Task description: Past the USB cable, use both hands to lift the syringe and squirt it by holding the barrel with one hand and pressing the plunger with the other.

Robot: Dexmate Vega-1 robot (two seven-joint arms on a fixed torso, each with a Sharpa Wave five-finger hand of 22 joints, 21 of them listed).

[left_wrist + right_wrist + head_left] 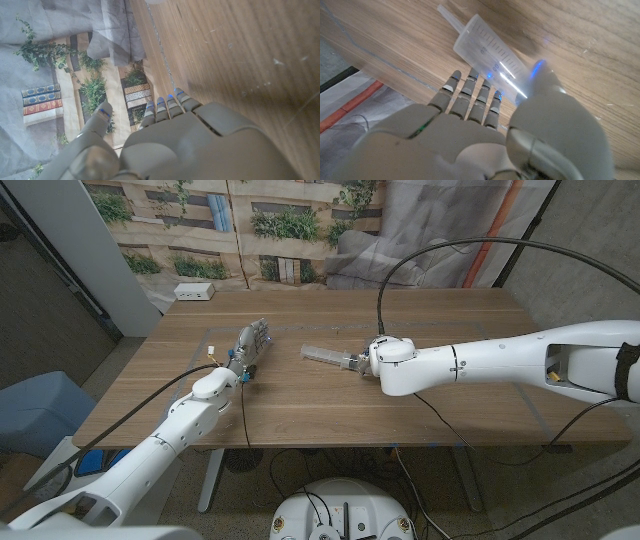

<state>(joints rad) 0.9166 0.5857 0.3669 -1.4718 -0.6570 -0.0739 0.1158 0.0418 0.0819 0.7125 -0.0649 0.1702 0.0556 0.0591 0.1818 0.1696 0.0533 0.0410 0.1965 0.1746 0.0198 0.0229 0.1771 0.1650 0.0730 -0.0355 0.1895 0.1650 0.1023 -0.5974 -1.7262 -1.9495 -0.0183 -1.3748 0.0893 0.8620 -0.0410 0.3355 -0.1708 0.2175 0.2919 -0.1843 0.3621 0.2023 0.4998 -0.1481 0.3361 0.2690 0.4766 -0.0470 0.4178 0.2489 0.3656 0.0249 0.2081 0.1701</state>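
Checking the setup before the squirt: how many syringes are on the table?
1. The single syringe lies mid-table, right by the right hand, its tip pointing away from the left hand; in the right wrist view its barrel sits between fingers and thumb.

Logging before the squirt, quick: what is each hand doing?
Left hand: open, fingers extended, holding nothing.
Right hand: at the syringe barrel; grip cannot be told.

We see one syringe in the middle of the frame, two robot hands, one white box at the upper left, and one wooden table.
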